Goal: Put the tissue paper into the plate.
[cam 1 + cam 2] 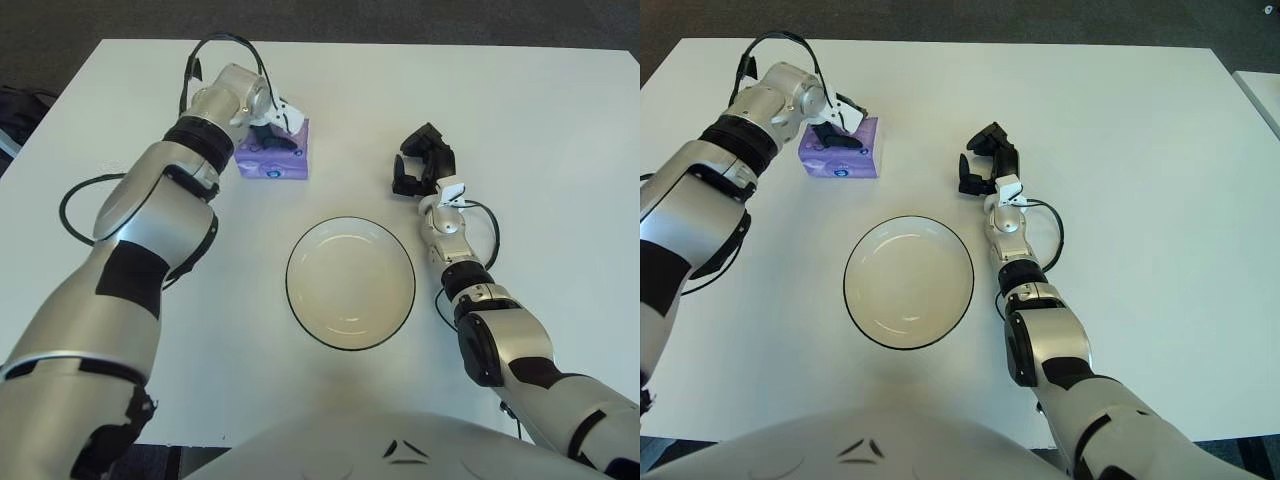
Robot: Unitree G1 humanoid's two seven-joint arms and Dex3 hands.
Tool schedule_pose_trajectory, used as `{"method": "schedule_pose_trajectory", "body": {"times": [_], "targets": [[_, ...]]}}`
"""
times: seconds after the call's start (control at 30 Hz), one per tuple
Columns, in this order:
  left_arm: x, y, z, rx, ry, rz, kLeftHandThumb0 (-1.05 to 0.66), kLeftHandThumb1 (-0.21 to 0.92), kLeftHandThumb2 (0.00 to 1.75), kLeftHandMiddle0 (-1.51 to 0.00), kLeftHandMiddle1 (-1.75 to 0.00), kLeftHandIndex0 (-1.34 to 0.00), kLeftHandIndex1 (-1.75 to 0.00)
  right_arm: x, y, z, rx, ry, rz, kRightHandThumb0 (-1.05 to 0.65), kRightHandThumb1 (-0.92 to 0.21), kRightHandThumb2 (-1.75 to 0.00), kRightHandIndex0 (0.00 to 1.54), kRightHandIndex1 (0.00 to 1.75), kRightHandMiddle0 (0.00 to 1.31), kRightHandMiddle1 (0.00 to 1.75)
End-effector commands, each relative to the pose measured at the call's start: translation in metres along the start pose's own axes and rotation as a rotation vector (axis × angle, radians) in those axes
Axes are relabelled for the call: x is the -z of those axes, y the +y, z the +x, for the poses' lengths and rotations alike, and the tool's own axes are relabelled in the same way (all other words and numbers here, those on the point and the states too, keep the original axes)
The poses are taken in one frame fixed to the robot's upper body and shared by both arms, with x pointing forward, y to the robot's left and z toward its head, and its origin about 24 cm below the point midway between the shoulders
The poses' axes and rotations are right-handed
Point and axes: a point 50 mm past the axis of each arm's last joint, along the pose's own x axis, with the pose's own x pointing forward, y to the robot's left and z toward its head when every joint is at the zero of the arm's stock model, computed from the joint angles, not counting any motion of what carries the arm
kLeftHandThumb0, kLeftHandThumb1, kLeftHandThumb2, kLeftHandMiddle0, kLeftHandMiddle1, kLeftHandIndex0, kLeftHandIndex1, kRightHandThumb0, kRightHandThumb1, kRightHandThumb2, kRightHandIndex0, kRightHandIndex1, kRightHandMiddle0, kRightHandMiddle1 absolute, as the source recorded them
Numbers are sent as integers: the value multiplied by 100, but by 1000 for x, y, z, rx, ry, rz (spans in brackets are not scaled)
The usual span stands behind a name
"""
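Reaching across the white worktop (560,130), the left robot hand (272,128) is lying on top of the purple tissue pack (274,158), its dark fingers (283,142) pressing on the pack; whether they are gripping it I cannot tell. The pack is sitting beyond the empty plate (350,282), apart from it. The right robot hand (418,165) is hovering right of the plate, fingers curled, holding nothing.
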Motion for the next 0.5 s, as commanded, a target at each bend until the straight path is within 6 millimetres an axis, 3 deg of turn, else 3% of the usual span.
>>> {"method": "schedule_pose_trajectory", "body": {"times": [0.0,0.2,0.47], "targets": [[14,-20,8,41,40,111,-105,92,47,0,0,0,0,120,-31,-114,56,670,-91,-1,-29,-136,52,175,51,175],[19,-21,6,12,-2,73,-105,91,14,0,0,0,0,120,-31,-114,52,668,-90,-1,-29,-135,52,175,51,175],[22,-22,5,19,-35,32,-105,87,4,0,0,0,0,120,-31,-113,51,671,-92,-1,-28,-136,52,175,51,175]]}}
